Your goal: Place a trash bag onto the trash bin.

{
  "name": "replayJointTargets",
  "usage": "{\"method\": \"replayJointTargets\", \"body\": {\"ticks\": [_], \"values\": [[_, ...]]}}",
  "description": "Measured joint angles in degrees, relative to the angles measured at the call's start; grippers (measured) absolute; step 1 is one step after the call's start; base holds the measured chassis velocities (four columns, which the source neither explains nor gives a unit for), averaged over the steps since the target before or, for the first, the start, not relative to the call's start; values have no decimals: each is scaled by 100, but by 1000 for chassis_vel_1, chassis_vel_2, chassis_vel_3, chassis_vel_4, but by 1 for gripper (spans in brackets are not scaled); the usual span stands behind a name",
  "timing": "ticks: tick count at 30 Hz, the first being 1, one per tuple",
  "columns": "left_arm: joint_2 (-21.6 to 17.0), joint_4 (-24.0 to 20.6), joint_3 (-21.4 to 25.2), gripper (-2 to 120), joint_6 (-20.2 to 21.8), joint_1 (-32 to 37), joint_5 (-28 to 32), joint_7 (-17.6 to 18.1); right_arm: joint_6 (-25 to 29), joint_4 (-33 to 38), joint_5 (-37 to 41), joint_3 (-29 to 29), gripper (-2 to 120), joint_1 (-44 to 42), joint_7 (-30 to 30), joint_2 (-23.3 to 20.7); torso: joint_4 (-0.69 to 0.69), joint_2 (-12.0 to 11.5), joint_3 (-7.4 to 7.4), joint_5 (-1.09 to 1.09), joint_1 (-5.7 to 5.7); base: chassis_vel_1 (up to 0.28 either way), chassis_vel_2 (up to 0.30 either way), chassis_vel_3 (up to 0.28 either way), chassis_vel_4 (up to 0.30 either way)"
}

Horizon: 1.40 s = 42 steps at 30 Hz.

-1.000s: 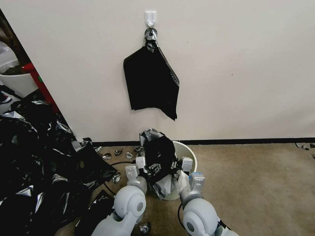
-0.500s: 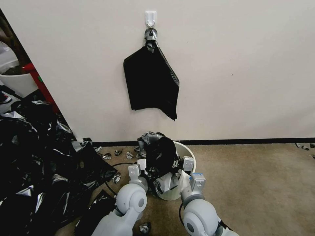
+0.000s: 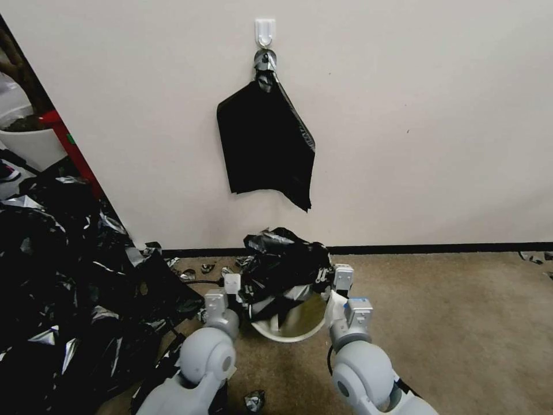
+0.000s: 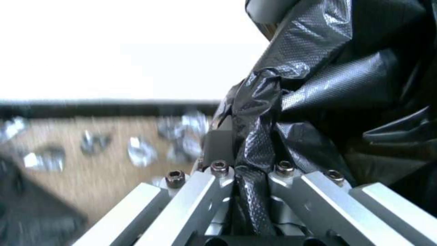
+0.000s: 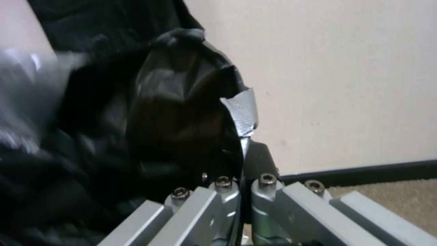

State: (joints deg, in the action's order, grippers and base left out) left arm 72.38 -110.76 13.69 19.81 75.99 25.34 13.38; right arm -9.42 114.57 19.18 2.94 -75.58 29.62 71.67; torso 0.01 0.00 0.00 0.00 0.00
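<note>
Nearest, at six o'clock on the carpet (image 3: 449,323), two pale arms reaching forward, one either side of the trash bin (image 3: 288,331). Left gripper (image 3: 233,286) at the bin's nine o'clock, jaws clamped on a twisted fold of the trash bag (image 3: 285,268); in the left wrist view, dimpled black film (image 4: 255,191) pinched between the metal fingers (image 4: 218,181). Right gripper (image 3: 343,276) at the bin's three o'clock, jaws pressed together on the bag's other edge, a torn silvery flap (image 5: 241,109) standing above them. Between the two, thin glossy black plastic with wrinkled grey highlights, bunched and stretched across the far half of the cream-white rim, the near half of the rim bare and the mouth tilted toward the camera. At nine o'clock, a big heap of black plastic scraps (image 3: 63,276), close to the left arm. At three o'clock, open carpet out to the black skirting (image 3: 449,249). Farthest, at twelve o'clock, a flat black bundle (image 3: 266,144) hanging from a white wall hook (image 3: 264,31), well above the bin.
</note>
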Motion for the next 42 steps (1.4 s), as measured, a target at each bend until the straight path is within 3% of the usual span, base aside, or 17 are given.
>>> {"method": "replayJointTargets", "body": {"ticks": [3,11,17,26,28,31,37,42], "values": [[-49,10,282,3,-601,48,14,-430,-165,72,490,77,0,-121,158,-48,-1,0,0,-1,0,0,0,0,0],[-48,55,658,3,-1127,-10,437,-1139,-430,301,1285,34,0,-511,270,-47,-1,0,0,0,0,0,0,0,0],[-34,11,677,3,-1126,-24,524,-1163,-416,306,1135,-69,0,-599,210,-5,-1,0,0,0,0,0,0,0,0],[-11,81,606,3,-1117,-20,332,-930,-108,302,85,-98,1,-621,216,54,0,0,0,0,0,0,0,0,0],[-13,105,596,3,-1112,-58,282,-847,-105,315,-122,-99,4,-654,237,48,-1,0,0,0,0,0,0,0,0],[-40,173,549,3,-1066,-174,187,-682,-156,470,-687,-156,17,-852,234,-54,-1,0,0,0,0,0,0,0,0],[-52,244,482,3,-914,-321,150,-555,-296,661,-1098,-266,38,-1134,77,-264,-1,0,0,0,0,0,0,0,0],[-42,295,395,3,-895,-356,18,-516,-99,728,-1866,-305,57,-1203,-154,-348,-1,0,0,0,0,0,0,0,0]]}}
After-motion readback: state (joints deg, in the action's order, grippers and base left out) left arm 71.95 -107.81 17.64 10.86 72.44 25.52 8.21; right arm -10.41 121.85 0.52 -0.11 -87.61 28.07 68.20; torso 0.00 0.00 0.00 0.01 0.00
